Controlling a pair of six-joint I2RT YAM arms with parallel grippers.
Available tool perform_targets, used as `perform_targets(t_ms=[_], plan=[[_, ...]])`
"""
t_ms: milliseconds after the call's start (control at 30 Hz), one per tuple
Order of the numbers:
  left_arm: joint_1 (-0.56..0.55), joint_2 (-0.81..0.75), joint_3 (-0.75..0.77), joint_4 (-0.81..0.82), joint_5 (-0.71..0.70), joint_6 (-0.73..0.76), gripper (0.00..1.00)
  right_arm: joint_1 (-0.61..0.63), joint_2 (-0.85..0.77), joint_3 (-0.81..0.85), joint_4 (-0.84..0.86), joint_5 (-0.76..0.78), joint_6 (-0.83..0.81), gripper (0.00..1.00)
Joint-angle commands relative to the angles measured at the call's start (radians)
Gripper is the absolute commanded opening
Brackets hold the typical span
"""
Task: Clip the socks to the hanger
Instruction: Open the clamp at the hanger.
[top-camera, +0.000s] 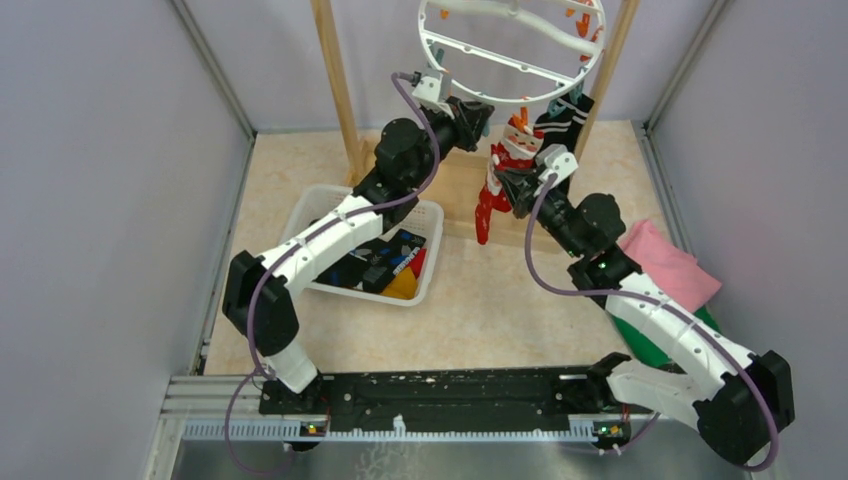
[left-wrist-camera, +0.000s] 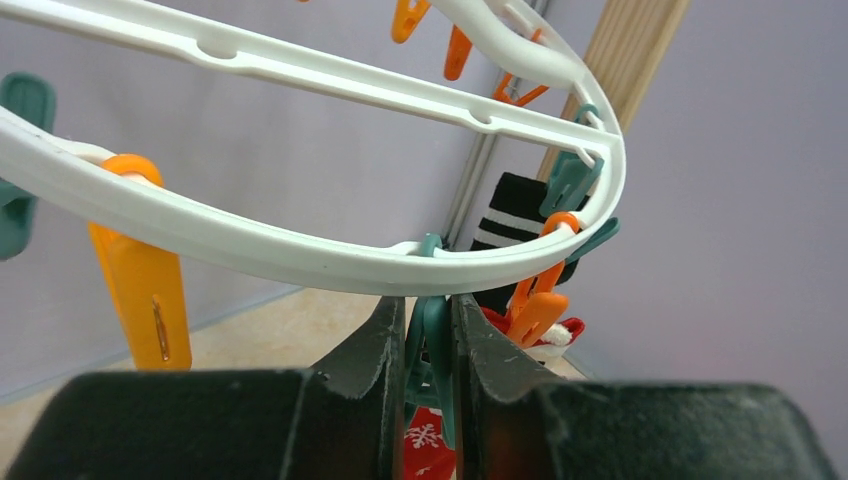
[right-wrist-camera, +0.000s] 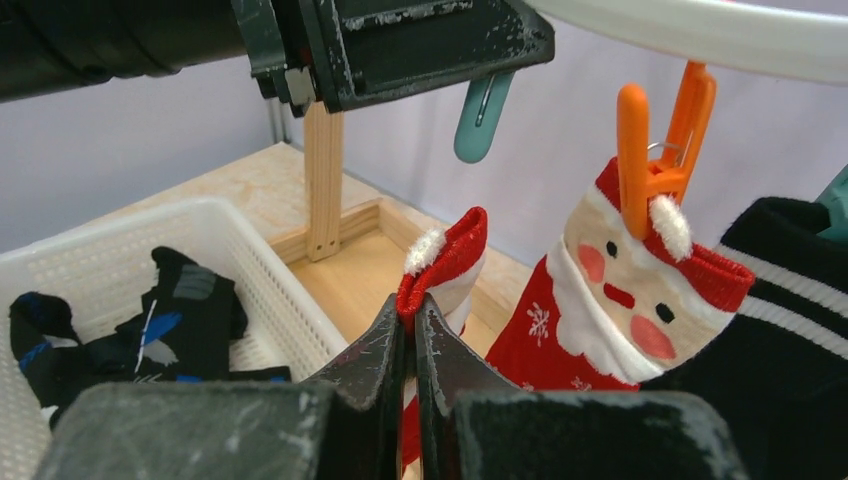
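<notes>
The white ring hanger (top-camera: 510, 101) hangs from the wooden rack, its rim (left-wrist-camera: 300, 255) just above my left fingers. My left gripper (left-wrist-camera: 428, 310) is shut on a teal peg (left-wrist-camera: 432, 340) that dangles from that rim. My right gripper (right-wrist-camera: 411, 315) is shut on the cuff of a red sock (right-wrist-camera: 450, 255) and holds it up below the teal peg (right-wrist-camera: 478, 120). A Santa-face sock (right-wrist-camera: 620, 290) hangs from an orange peg (right-wrist-camera: 655, 150). Beside it a black sock with white stripes (right-wrist-camera: 790, 300) hangs from the ring. In the top view the held red sock (top-camera: 487, 215) droops under my right gripper (top-camera: 505, 180).
A white mesh basket (top-camera: 312, 192) with several dark socks and a yellow one (top-camera: 385, 262) sits under my left arm. The wooden rack posts (top-camera: 335, 80) stand behind it. A pink cloth (top-camera: 665, 260) and a green cloth (top-camera: 650, 345) lie by my right arm.
</notes>
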Motion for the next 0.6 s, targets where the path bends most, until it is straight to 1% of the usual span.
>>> perform_targets(t_ms=[0,100,300,567], plan=[[-0.009,-0.041,0.015,0.0,-0.155,0.007,0.0,0.031,0.026,0.066,0.074,0.086,-0.043,0.0],[-0.016,-0.045,0.014,-0.015,-0.192,-0.01,0.0,0.044,0.045,0.077,0.079,0.12,-0.066,0.0],[-0.03,-0.044,0.021,-0.034,-0.219,-0.035,0.0,0.062,0.084,0.087,0.115,0.157,-0.093,0.0],[-0.04,-0.036,0.031,-0.068,-0.251,-0.084,0.0,0.073,0.132,0.114,0.143,0.164,-0.095,0.0]])
